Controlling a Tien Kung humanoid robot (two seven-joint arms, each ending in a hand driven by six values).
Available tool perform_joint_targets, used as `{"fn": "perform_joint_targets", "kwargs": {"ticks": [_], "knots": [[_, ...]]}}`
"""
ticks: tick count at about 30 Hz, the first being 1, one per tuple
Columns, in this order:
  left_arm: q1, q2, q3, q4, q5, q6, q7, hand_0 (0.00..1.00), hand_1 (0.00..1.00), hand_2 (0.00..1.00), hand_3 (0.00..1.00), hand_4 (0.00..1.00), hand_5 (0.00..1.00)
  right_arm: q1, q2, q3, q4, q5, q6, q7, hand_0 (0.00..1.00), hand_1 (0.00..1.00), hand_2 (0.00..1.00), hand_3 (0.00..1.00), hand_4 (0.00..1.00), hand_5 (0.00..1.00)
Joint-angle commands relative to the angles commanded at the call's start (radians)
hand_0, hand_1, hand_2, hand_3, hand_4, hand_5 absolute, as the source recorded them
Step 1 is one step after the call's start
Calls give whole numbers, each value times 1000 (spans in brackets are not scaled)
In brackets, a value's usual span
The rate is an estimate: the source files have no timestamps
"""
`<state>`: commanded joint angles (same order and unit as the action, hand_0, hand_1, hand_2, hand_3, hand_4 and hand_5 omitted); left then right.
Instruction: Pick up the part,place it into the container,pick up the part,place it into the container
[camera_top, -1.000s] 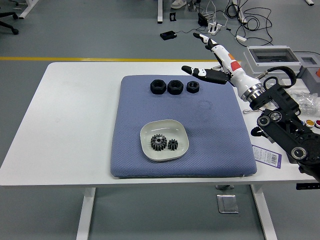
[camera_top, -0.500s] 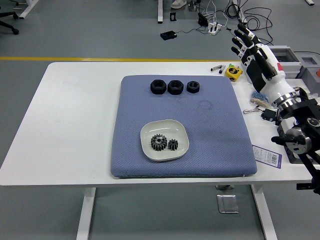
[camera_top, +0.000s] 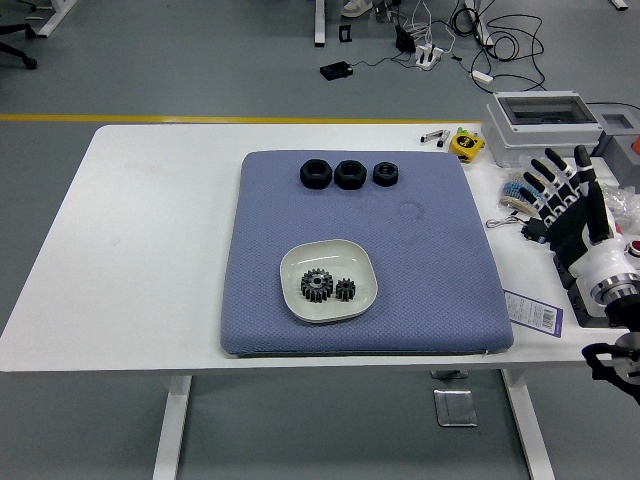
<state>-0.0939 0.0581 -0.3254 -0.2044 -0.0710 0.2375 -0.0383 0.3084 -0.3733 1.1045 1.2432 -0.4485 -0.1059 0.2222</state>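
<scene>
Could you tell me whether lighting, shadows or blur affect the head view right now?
Head view: lighting is even and diffuse; the two black gears in the white dish and the black nuts on the blue mat are sharp with faint shadows; no glare on the white table; the open right hand shows no motion blur.

The mat (camera_top: 420, 260) is blue woven cloth, matt and finely textured — the dish (camera_top: 295, 275) looks glossy white, the gears (camera_top: 318, 285) dark, dull metal.
</scene>
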Motion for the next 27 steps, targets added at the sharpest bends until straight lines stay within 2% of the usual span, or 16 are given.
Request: {"fn": "perform_joint_targets", "kwargs": {"ticks": [5,12,20,27], "knots": [[-8,-1,3,-1,10,-2,2,706,627,682,578,588,588,-80,33,67,25,-61,10,-3,860,826,830,840,998,745],[-13,-2,6,0,2,-3,0,706,627,680,577,588,594,-138,71,136,47,-120,30,-14,851,817,825,838,998,755],[-13,-2,1,0,10,-3,3,706,628,677,577,586,595,-160,131,183,41,-188,44,-32,845,814,829,813,998,756],[-16,-1,-1,0,15,-3,4,705,627,677,577,583,592,-156,136,191,44,-194,47,-33,835,807,828,812,998,764]]}}
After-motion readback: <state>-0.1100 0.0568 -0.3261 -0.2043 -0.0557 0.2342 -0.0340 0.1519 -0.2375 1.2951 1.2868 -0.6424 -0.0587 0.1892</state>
